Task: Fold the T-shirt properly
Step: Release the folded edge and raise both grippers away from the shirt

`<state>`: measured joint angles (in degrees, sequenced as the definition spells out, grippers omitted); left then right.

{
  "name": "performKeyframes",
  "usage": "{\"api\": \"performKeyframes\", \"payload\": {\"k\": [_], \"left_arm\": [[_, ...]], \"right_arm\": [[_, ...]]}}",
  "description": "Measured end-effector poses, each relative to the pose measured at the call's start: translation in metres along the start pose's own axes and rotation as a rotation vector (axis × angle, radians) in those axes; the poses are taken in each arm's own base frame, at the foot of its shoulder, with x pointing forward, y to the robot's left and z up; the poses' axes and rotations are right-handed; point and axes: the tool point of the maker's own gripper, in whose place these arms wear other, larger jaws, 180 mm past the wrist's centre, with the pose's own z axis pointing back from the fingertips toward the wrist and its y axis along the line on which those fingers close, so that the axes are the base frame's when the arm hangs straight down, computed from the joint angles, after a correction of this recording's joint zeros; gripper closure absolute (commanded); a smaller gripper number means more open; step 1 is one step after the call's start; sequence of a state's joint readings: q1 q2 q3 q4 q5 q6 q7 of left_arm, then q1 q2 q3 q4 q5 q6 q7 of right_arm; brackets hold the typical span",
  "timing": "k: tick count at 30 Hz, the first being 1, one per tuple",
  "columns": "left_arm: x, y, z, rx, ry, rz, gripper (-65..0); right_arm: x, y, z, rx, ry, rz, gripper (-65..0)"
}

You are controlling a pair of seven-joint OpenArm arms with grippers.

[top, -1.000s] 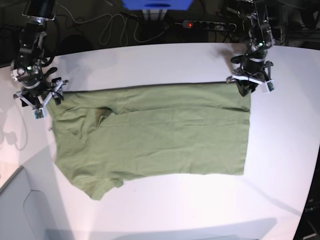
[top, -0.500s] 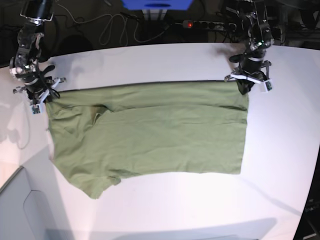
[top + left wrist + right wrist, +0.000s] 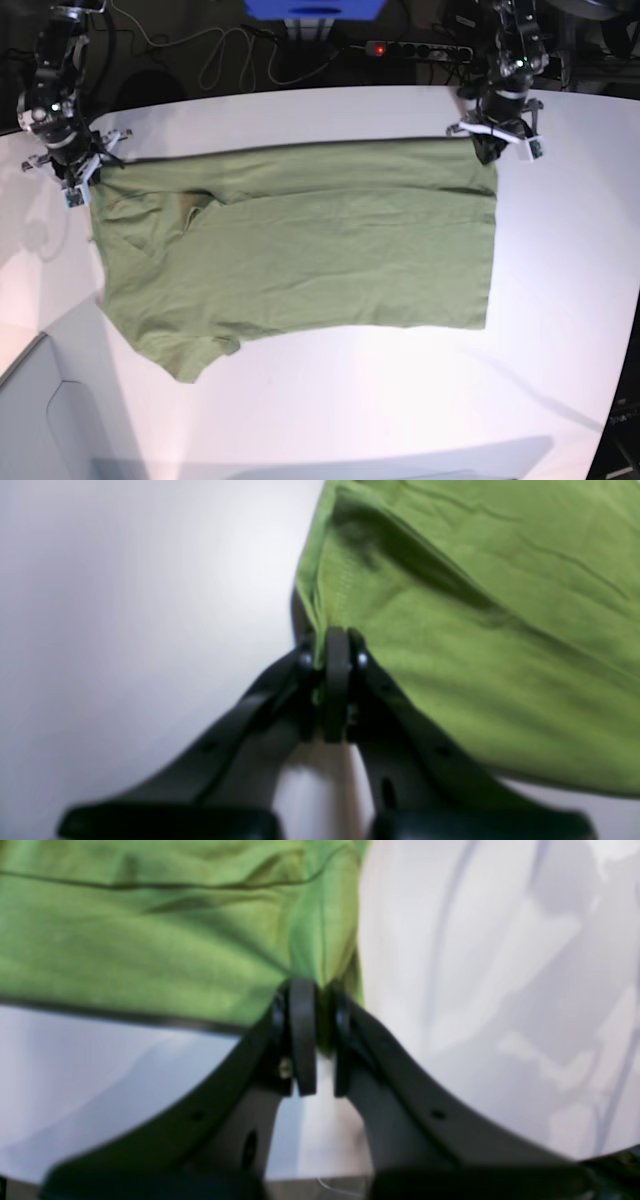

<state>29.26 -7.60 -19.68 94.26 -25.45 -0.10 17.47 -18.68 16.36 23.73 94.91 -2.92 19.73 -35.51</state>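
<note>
Olive T-shirt [image 3: 300,250] spread across white surface [image 3: 560,300], back edge raised off it between the two arms. Left end effector [image 3: 336,647] clamped tight on a back corner of the cloth, at base view's right [image 3: 490,145]. Right end effector [image 3: 312,1000] likewise pinched on the opposite back corner, at base view's left [image 3: 82,175]. Fabric bunched at each pinch. One sleeve trailing at front left. Power strip [image 3: 420,48] and cables behind.

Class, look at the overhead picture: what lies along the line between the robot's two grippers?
In the base view, the far edge of the T-shirt runs from the right gripper to the left gripper; each is shut on a corner.
</note>
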Motion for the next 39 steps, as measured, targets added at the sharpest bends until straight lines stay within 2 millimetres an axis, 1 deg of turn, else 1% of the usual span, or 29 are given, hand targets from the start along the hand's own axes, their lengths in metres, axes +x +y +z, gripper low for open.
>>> {"api": "performKeyframes", "payload": {"k": [4, 6, 11, 15, 19, 24, 27, 32, 34, 36, 37, 39], "left_arm": [[-0.013, -0.002, 0.018, 0.004, 0.036, -0.006, 0.0], [-0.016, -0.003, 0.024, 0.004, 0.045, -0.013, 0.0], [-0.019, -0.002, 0.034, 0.002, 0.054, -0.026, 0.0], [-0.030, 0.002, 0.040, 0.011, 0.086, -0.030, 0.0], [-0.035, 0.004, 0.044, 0.016, 0.095, -0.030, 0.0], [-0.034, 0.003, 0.049, 0.013, 0.095, -0.037, 0.0], [-0.035, 0.003, 0.049, 0.013, 0.099, -0.037, 0.0], [-0.034, 0.003, 0.049, 0.012, 0.099, -0.038, 0.0], [-0.035, 0.004, 0.050, 0.016, 0.101, -0.038, 0.0], [-0.038, 0.005, 0.053, 0.019, 0.111, -0.040, 0.0], [-0.039, 0.005, 0.054, 0.020, 0.114, -0.041, -3.5], [-0.035, 0.003, 0.057, 0.019, 0.107, -0.045, -13.6]], "right_arm": [[-0.013, 0.005, 0.009, 0.003, 0.026, 0.024, -0.1], [-0.017, 0.007, 0.015, 0.006, 0.030, 0.033, -0.1], [-0.032, 0.001, 0.033, -0.021, 0.053, 0.040, -0.1], [-0.036, 0.006, 0.042, -0.014, 0.057, 0.058, -0.1], [-0.042, 0.009, 0.044, -0.009, 0.070, 0.058, -0.1], [-0.045, 0.013, 0.045, -0.002, 0.074, 0.050, -0.1], [-0.050, 0.016, 0.046, 0.003, 0.085, 0.043, -0.1], [-0.051, 0.018, 0.047, 0.006, 0.088, 0.041, -0.5], [-0.053, 0.018, 0.047, 0.007, 0.093, 0.041, -5.3], [-0.053, 0.018, 0.047, 0.007, 0.093, 0.042, -13.2], [-0.053, 0.018, 0.047, 0.007, 0.092, 0.041, -18.6], [-0.056, 0.018, 0.047, 0.007, 0.108, 0.042, -29.3]]}}
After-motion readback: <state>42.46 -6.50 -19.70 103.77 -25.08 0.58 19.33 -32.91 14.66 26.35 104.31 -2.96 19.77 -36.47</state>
